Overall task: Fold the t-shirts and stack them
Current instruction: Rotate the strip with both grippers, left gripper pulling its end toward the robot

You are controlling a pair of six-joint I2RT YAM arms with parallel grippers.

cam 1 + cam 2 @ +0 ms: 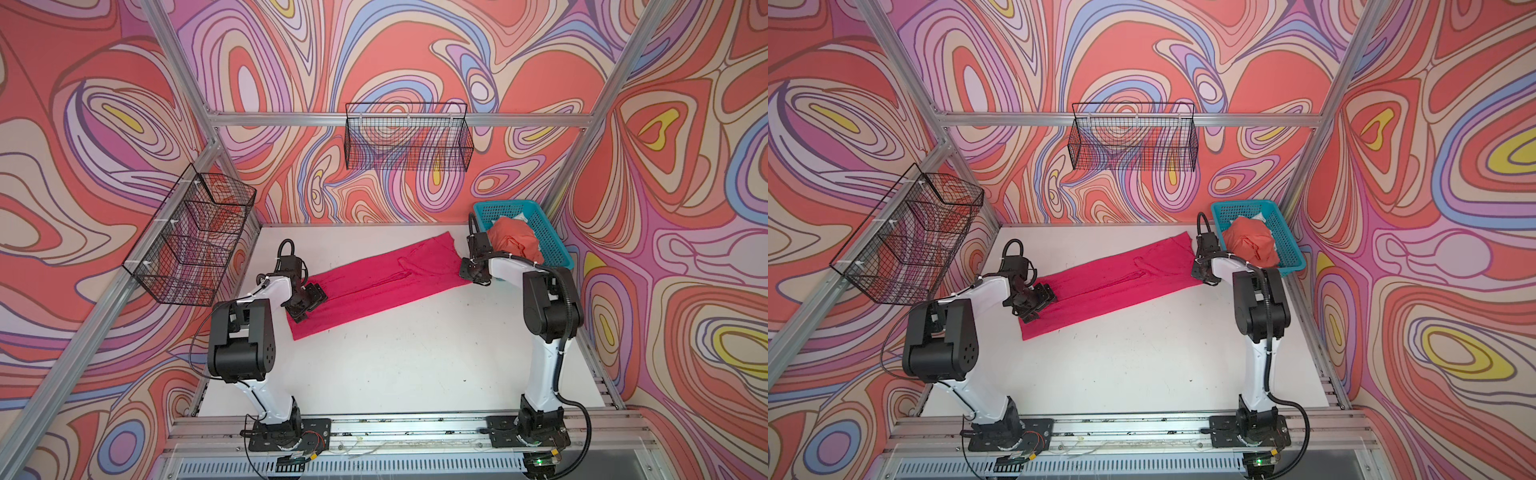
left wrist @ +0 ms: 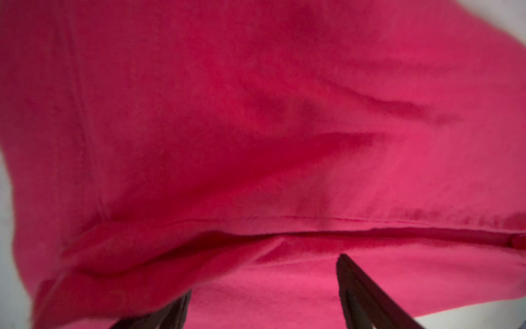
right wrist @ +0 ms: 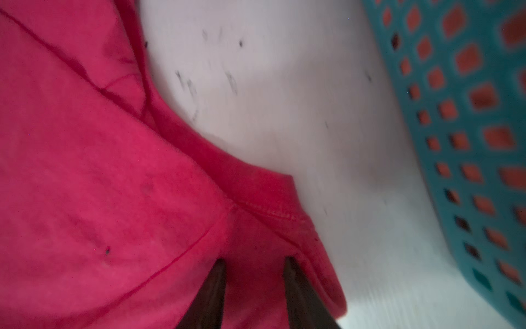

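The magenta t-shirt [image 1: 382, 282] lies folded into a long band on the white table [image 1: 395, 365]. It runs aslant from the left edge of the table, near the left arm, up to the far right corner. Its long edges are fairly straight, and a crease runs along its middle. The left gripper [image 1: 309, 303] stands over the band's lower left end. In the left wrist view its jaws are spread wide [image 2: 264, 273] with nothing clasped between them. One finger [image 2: 367, 296] rests bare on the lower layer, and a loose lip of the upper layer hangs over the other. The right gripper [image 1: 473, 277] is down on the opposite end. In the right wrist view its jaws are part open and empty over the shirt's corner, just inside the stitched hem, and the seams run toward them. Only a strip of bare table parts that hem from the teal basket [image 1: 548, 232], which sits in the far right corner. The basket holds the orange t-shirt [image 1: 515, 241], heaped above its rim and close behind the right wrist. The whole near half of the table, between the two arm bases, lies bare. A black wire basket [image 1: 195, 241] juts from the left wall above the left arm's side.
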